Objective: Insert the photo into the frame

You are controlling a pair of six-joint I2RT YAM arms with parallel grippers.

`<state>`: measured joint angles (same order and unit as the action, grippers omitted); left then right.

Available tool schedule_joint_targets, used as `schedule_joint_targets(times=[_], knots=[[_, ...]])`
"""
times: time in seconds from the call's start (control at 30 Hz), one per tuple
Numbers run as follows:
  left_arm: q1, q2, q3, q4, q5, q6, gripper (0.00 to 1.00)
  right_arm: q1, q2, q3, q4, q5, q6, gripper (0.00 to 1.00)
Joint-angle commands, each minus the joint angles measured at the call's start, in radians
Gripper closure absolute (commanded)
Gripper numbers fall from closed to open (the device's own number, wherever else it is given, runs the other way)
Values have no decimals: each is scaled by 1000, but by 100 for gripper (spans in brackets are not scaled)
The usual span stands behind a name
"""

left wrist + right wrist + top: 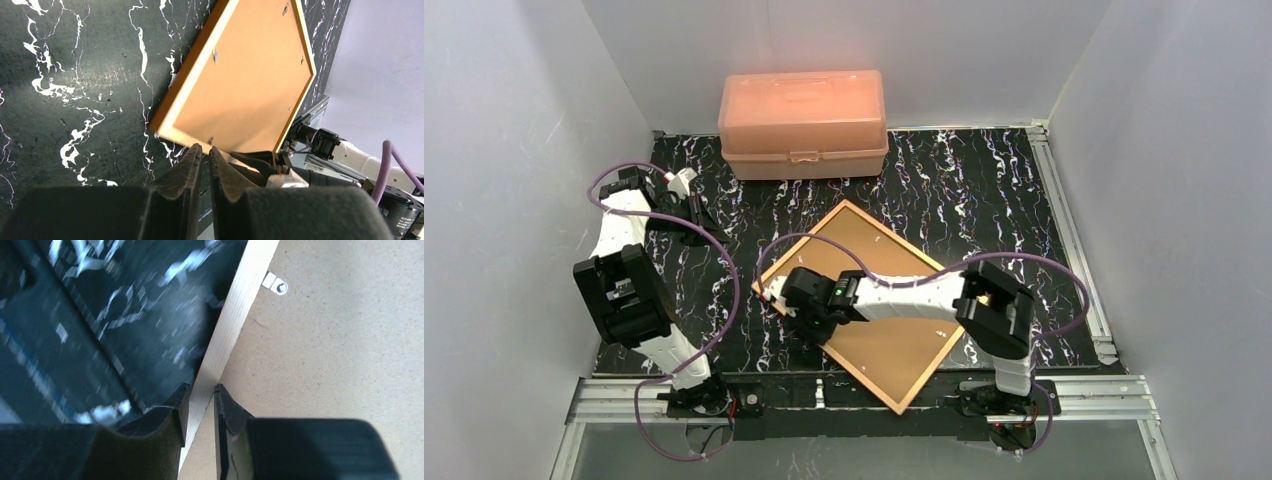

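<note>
Top cam: frame (894, 360) lies back-up mid counter (984, 200), w/ left pincer (686, 182) well apart at 10 o'clock. Only right wrist cam shows right pincer (200, 387) grasping frame's pale wood rail, 9 o'clock side. Left wrist cam shows left pincer clenched.

- I find a pink see-through plastic box (802, 122), lid down, at the far edge of the table, close to the back wall (944, 50).
- Black mat (964, 190) with white marbling covers my work surface.
- Brown board (340, 365) lies flat on it, with a small metal tab (276, 284) at its edge.
</note>
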<state>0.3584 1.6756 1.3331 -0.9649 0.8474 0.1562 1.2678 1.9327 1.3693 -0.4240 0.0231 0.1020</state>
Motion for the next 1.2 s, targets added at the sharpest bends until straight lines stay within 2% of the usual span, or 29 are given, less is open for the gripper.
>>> schedule_joint_targets(times=[0.0, 0.1, 0.17, 0.3, 0.37, 0.47, 0.57, 0.7, 0.9, 1.17], knots=[[-7, 7, -14, 19, 29, -3, 88, 10, -140, -63, -28, -184, -99, 65], [-56, 21, -26, 47, 14, 10, 84, 10, -160, -33, -130, -136, -101, 42], [-100, 31, -32, 66, 5, 20, 80, 8, -180, -16, -175, -20, -77, 27], [-192, 81, -13, 88, -34, 43, 72, -60, -281, -33, -149, 232, 146, 2], [-234, 115, 3, 109, -62, 46, 69, -141, -357, -72, -155, 337, 320, 1], [-280, 193, 51, 129, -88, 36, 68, -312, -441, -164, -228, 323, 570, 1], [-320, 266, 113, 137, -110, 31, 67, -423, -560, -305, -228, 309, 705, 1], [-395, 342, 189, 151, -141, 53, 65, -526, -682, -414, -284, 367, 797, 1], [-488, 452, 338, 101, -208, 118, 60, -608, -755, -515, -309, 377, 851, 1], [-539, 506, 379, 95, -258, 137, 60, -688, -858, -632, -303, 323, 891, 1]])
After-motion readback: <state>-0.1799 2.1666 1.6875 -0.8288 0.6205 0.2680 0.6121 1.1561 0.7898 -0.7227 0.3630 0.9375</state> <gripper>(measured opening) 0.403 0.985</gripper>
